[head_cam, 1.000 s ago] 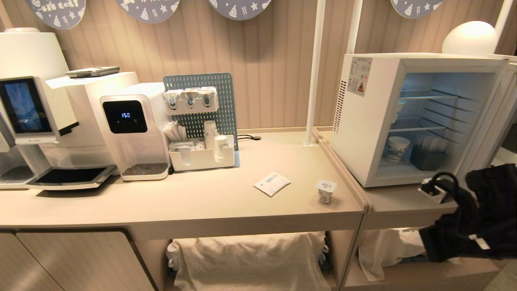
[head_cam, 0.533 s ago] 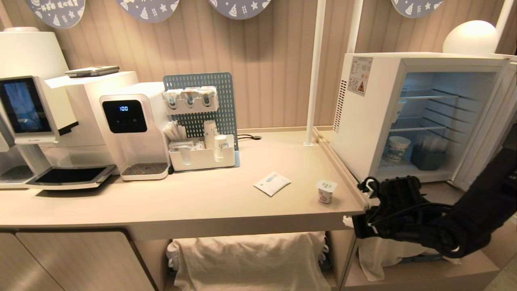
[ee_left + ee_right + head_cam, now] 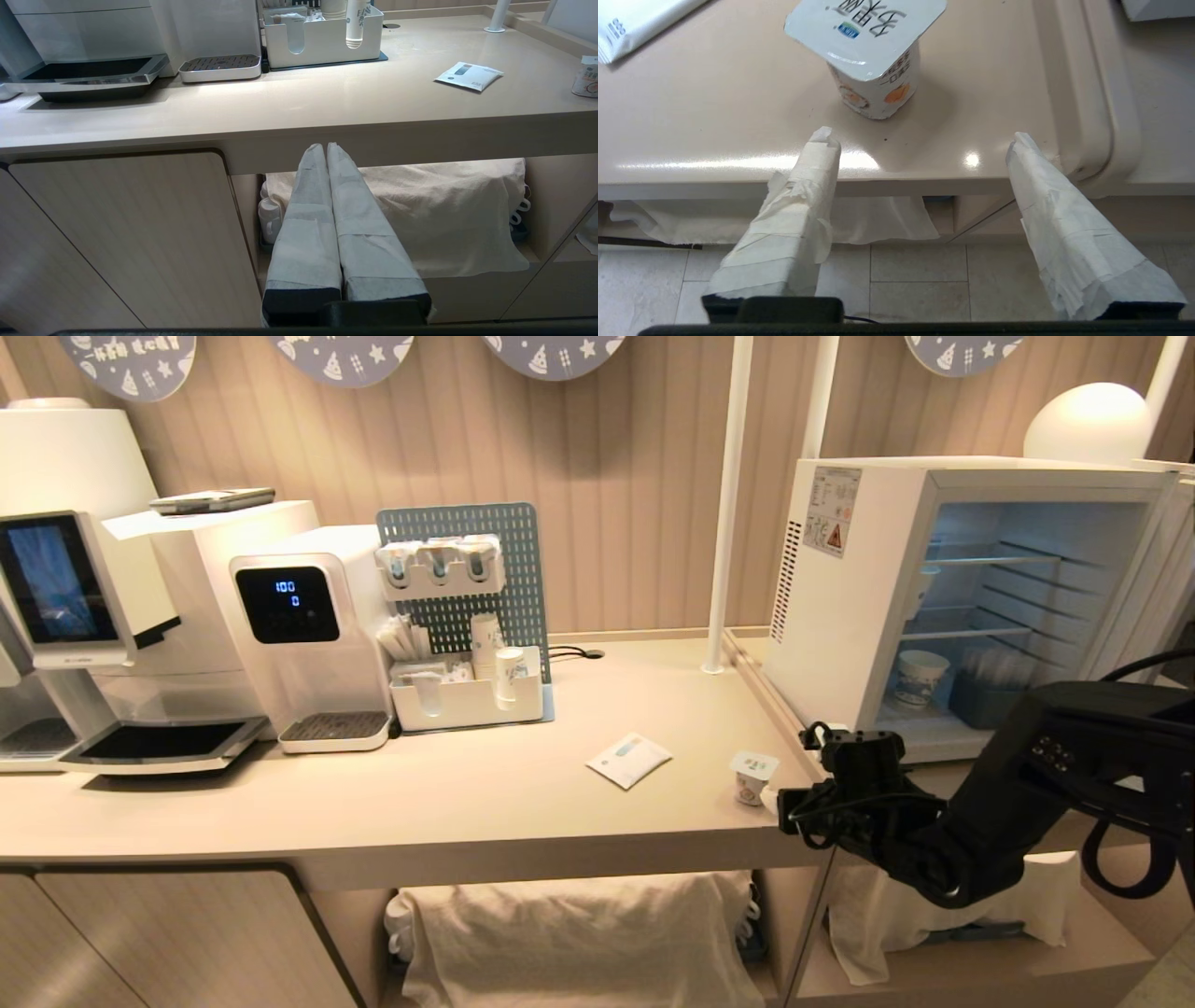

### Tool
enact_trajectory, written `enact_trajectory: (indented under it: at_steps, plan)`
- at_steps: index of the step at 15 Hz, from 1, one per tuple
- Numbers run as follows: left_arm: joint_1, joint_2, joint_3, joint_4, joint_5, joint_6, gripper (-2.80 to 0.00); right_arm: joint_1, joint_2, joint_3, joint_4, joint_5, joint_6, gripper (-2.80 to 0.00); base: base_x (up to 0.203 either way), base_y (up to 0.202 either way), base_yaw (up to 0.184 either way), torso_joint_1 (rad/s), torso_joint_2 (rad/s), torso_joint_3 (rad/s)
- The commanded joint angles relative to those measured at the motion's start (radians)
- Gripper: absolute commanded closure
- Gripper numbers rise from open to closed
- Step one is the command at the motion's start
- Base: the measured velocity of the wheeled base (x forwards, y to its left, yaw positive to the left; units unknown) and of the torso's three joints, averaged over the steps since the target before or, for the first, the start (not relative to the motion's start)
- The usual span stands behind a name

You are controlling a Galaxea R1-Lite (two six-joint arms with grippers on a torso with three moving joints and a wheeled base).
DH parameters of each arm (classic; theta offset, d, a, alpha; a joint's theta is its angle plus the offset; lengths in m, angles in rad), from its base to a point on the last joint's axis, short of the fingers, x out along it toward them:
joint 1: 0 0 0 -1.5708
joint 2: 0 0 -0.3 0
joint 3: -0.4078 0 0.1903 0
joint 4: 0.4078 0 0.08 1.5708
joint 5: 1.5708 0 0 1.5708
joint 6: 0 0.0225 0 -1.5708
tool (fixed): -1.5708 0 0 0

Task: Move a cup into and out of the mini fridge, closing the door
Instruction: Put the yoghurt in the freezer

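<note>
Counter [image 3: 448, 803]: its front edge is running from 9 to 3 o'clock, with bare surface lying between the machines and the cup.

Organiser tray [image 3: 467, 702]: it is sitting at 10 o'clock on the counter, holding paper cups and sachets.

Left gripper [image 3: 327, 149]: its taped fingers are pressed together, hanging below the counter's front edge, in front of the cloth-covered shelf.

Packet [image 3: 628, 760]: it is lying flat at the centre of the counter, apart from the cup.

The cup [image 3: 752, 777]: it is standing upright at the counter's 4 o'clock corner, near the front edge.

Right gripper [image 3: 920, 144]: its taped fingers are spread wide, hovering just off the counter's front edge, with the cup at its 12 o'clock, not touching.

The mini fridge [image 3: 840, 616]: it is standing at 2 o'clock with the door swung open to the right, holding a paper cup [image 3: 920, 678] and a dark bin [image 3: 980, 702] on its floor.
</note>
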Motion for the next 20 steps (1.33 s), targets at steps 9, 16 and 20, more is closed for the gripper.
enact_trajectory:
  at_steps: [9,16,20]
  plan:
    - [0.0,0.002,0.001,-0.003,0.009,-0.016,0.0,0.11,0.164,-0.175,-0.021,-0.108,-0.011,-2.8,0.0,0.0,0.0,0.0,0.0,0.0]
    - [0.0,0.002,0.002,-0.003,0.009,-0.016,0.0,0.071,0.207,-0.293,0.027,-0.183,-0.013,-2.8,0.0,0.0,0.0,0.0,0.0,0.0]
    - [0.0,0.002,0.0,-0.003,0.009,-0.017,0.0,0.062,0.214,-0.344,0.071,-0.193,-0.015,-2.8,0.0,0.0,0.0,0.0,0.0,0.0]
